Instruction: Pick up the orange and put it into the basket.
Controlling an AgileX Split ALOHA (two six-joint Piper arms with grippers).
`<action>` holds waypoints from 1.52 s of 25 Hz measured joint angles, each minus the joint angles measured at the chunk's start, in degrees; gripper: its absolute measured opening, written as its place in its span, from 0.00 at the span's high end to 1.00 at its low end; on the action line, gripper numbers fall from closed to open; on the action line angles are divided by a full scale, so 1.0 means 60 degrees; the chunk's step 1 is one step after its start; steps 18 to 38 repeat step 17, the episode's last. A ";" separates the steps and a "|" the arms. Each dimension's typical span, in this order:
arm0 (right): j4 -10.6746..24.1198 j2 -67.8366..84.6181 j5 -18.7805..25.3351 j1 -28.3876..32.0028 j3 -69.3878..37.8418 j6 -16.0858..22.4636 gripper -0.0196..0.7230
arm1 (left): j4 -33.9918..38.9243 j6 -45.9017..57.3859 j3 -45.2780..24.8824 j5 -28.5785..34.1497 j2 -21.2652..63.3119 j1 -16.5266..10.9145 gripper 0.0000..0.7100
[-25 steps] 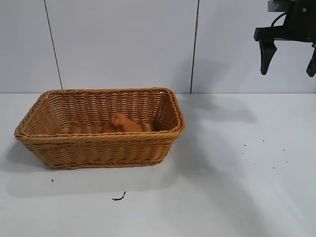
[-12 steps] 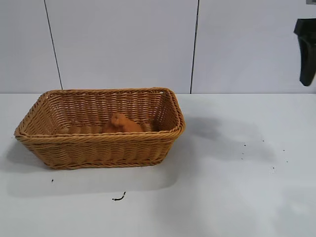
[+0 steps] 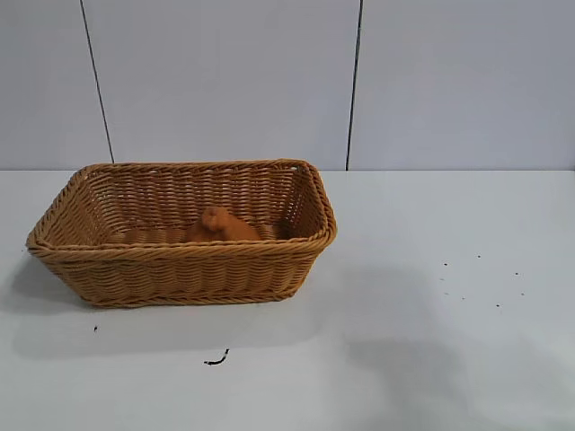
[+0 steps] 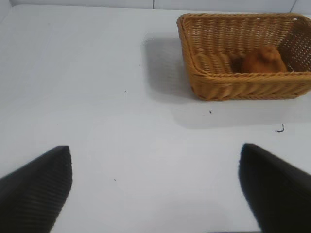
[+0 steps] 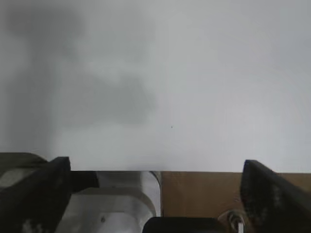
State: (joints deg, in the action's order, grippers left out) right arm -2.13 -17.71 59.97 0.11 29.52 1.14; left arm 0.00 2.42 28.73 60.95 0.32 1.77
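Note:
The dull-orange, knobby orange (image 3: 221, 225) lies inside the tan wicker basket (image 3: 180, 253) at the left of the white table. From the left wrist camera the orange (image 4: 264, 60) shows within the basket (image 4: 214, 77), far from my left gripper (image 4: 155, 187), which hangs open over bare table with nothing between its fingers. My right gripper (image 5: 155, 194) is out of the exterior view. In its own wrist view it stands open and empty above the table's edge.
A small dark scrap (image 3: 216, 360) lies on the table in front of the basket, and dark specks (image 3: 476, 283) dot the right side. Beyond the table edge, the right wrist view shows a metal mount (image 5: 116, 199) and a brown surface (image 5: 199, 194).
The right arm has withdrawn to the right, out of the exterior view. Its shadow on the table has slid toward the front right. The orange and basket have not moved.

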 joint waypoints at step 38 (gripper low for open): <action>-0.0016 0.2985 -0.0242 0.0000 -0.0278 0.0000 0.10 | 0.0000 0.0000 0.0000 0.0000 0.0000 0.0000 0.06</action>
